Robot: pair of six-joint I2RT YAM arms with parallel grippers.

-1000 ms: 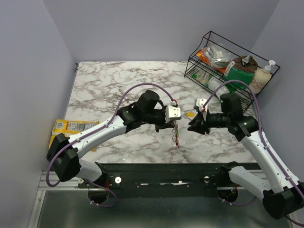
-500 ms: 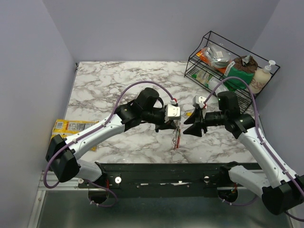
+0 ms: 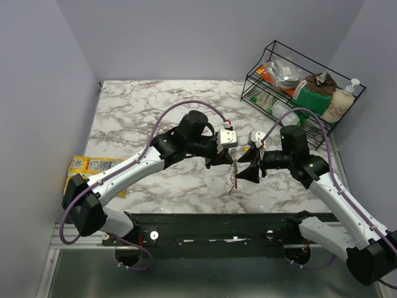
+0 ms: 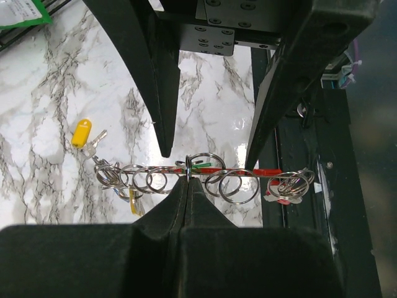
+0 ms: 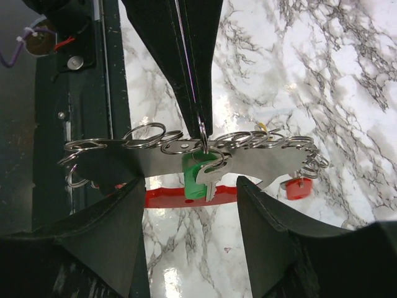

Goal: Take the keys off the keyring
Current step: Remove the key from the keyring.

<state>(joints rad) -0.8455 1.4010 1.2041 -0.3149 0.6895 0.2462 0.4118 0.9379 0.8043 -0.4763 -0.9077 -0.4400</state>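
Observation:
The keyring (image 5: 167, 197), a red bar with a grey metal plate (image 5: 260, 162), hangs above the marble, threaded with several split rings (image 4: 232, 185). My left gripper (image 4: 187, 180) is shut on one of its middle split rings from the side. A green key (image 5: 200, 174) dangles at the middle and a red key (image 5: 298, 187) at one end. My right gripper (image 5: 189, 183) is open, with one finger on each side of the green key and touching nothing. A yellow key (image 4: 81, 133) lies on the table beside the ring row. From above, both grippers (image 3: 226, 160) (image 3: 248, 171) meet over the keyring (image 3: 233, 179).
A wire rack (image 3: 298, 87) holding packets and a soap bottle (image 3: 344, 99) stands at the back right. A yellow snack packet (image 3: 93, 166) lies at the table's left edge. The black mounting rail (image 3: 217, 226) runs along the near edge, in front of the hanging keyring.
My right gripper has moved left up to the keyring and opened wider. The left gripper, still holding the keyring, has shifted slightly right.

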